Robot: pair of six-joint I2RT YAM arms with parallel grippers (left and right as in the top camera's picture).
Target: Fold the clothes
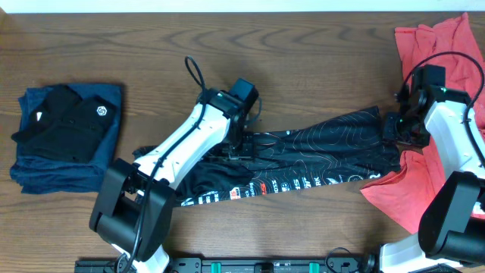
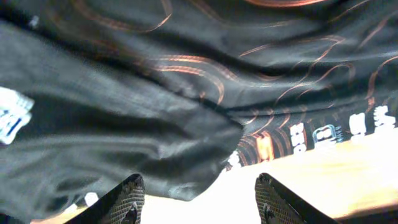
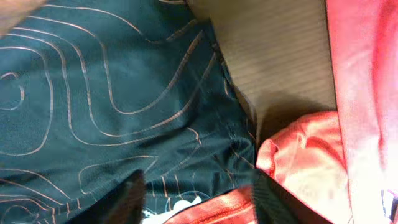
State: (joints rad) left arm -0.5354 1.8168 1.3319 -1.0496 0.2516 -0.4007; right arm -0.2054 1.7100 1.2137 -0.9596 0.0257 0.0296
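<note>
Black contour-print shirt (image 1: 318, 152) lay in a rumpled band across the middle of the table (image 1: 303, 45), with the left gripper (image 2: 199, 190) over its middle and the right gripper (image 3: 196, 193) at its end, both spread open and holding nothing. The next grab could've snagged the coral T-shirt (image 1: 394, 189) touching that end, or pinched a bunched fold and left things crooked. The left arm (image 1: 189, 144) hid the shirt's layers, and the right fingers (image 3: 134, 196) were just blurs.

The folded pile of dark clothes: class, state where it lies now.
Overhead view: the folded pile sits at the table's left side, apart from the black shirt spread mid-table.
</note>
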